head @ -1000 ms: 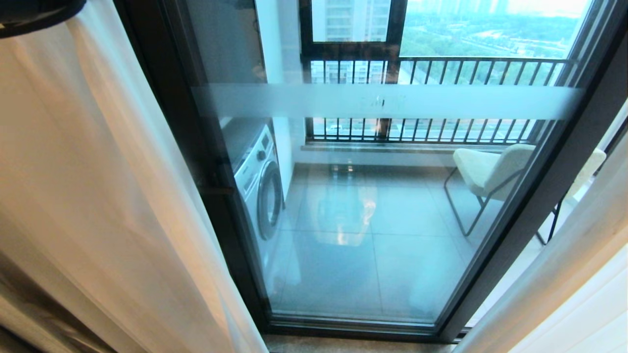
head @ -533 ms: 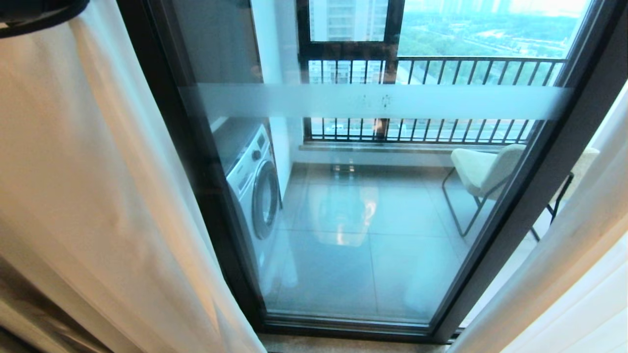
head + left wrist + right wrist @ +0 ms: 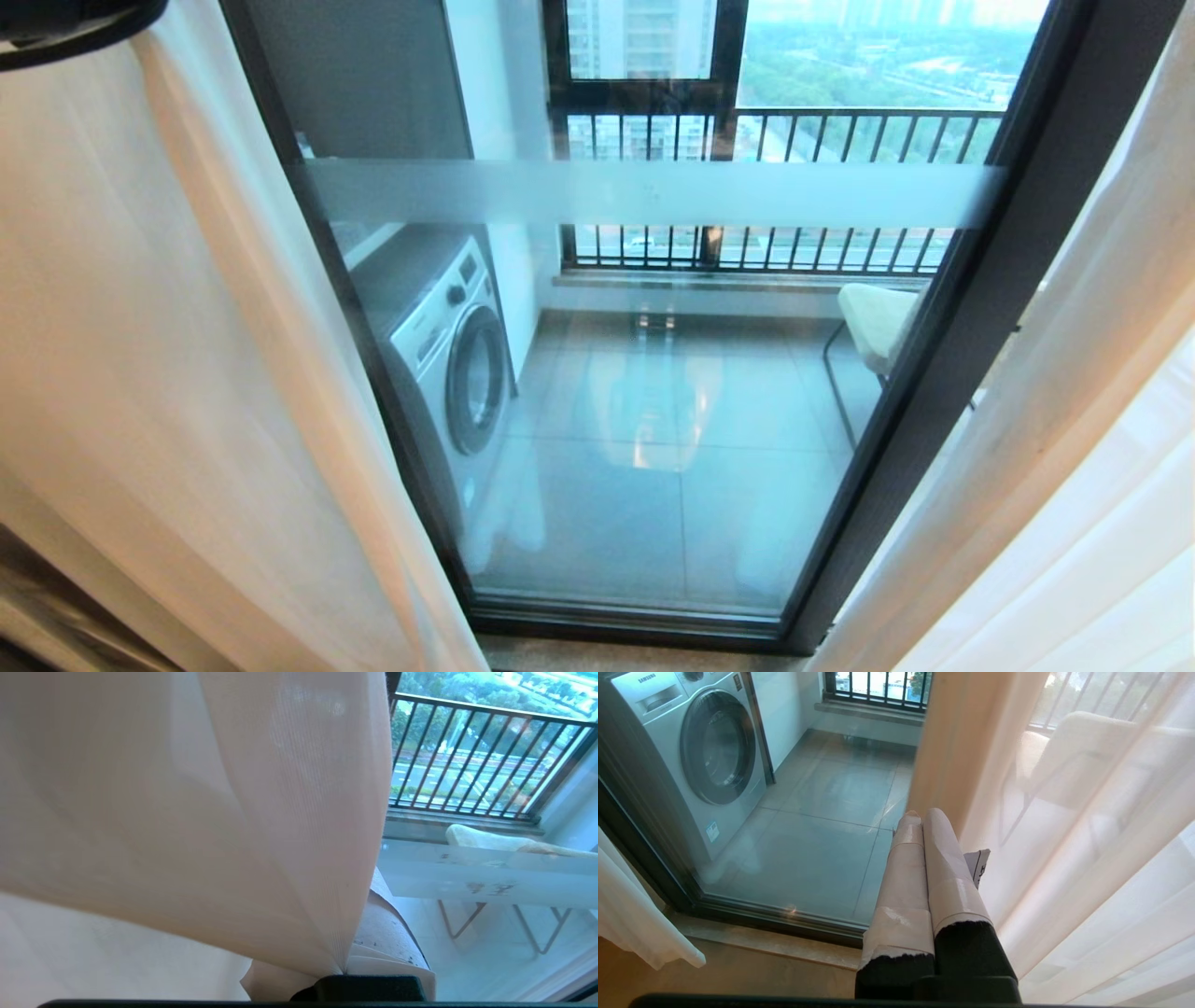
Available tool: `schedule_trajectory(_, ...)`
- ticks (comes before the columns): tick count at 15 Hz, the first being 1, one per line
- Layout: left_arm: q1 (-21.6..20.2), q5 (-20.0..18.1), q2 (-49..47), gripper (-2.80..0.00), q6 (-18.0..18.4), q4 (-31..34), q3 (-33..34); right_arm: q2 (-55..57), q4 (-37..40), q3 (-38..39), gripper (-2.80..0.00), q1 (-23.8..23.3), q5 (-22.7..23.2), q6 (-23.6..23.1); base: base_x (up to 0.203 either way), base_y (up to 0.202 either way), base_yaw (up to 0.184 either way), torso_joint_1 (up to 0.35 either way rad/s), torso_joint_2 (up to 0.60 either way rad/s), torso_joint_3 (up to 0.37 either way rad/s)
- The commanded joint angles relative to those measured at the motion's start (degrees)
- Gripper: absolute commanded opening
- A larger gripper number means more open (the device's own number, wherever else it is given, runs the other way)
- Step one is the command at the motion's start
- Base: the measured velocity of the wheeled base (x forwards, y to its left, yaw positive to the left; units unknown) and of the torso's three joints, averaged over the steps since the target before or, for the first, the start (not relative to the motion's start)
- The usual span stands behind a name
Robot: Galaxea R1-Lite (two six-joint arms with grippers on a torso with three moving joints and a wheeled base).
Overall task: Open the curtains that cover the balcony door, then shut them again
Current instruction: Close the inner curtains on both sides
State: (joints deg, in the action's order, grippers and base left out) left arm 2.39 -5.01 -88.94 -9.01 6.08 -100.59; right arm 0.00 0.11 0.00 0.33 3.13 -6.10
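Note:
The balcony door (image 3: 653, 191) is a glass panel with a frosted band in a dark frame, bare between two sheer white curtains. The left curtain (image 3: 140, 327) hangs at the view's left, the right curtain (image 3: 1074, 467) at its right. My left gripper (image 3: 345, 971) is shut on the left curtain (image 3: 210, 812); the folds run together into its jaws and hide most of it. One taped finger (image 3: 390, 933) shows beside the fabric. My right gripper (image 3: 917, 817) is shut on nothing, low beside the right curtain (image 3: 1087, 835), apart from it.
Behind the glass stand a washing machine (image 3: 448, 345) on the left and a pale chair (image 3: 873, 322) on the right, with a black railing (image 3: 794, 140) beyond. A stone sill (image 3: 761, 947) runs under the door. A dark part of my left arm (image 3: 65, 23) shows at top left.
Door, washing machine and chair have slid left in the head view, so the camera has moved right. The held left curtain kept its place in the picture and now covers more of the door's left frame.

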Motion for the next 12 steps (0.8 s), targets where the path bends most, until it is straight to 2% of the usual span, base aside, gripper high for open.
schedule_trajectory(1,0.17,0.63,-1.38,-2.8,-0.13,-0.02,-1.64,0.0,0.07,0.0,-2.8,0.02,0.04,-0.05,0.0,-0.184,0.004,0.003,0.01,0.001)
schedule_trajectory(3,0.51,1.85,-2.55,-2.8,-0.13,-0.02,-3.21,0.0,0.06,0.0,-2.8,0.02,0.04,-0.05,0.0,-0.187,0.004,0.002,0.0,0.003)
schedule_trajectory(12,1.35,2.11,-2.81,-2.8,-0.13,-0.02,-3.3,0.0,-0.02,0.0,-2.8,0.02,0.04,-0.05,0.0,-0.186,0.003,0.002,0.0,0.001)
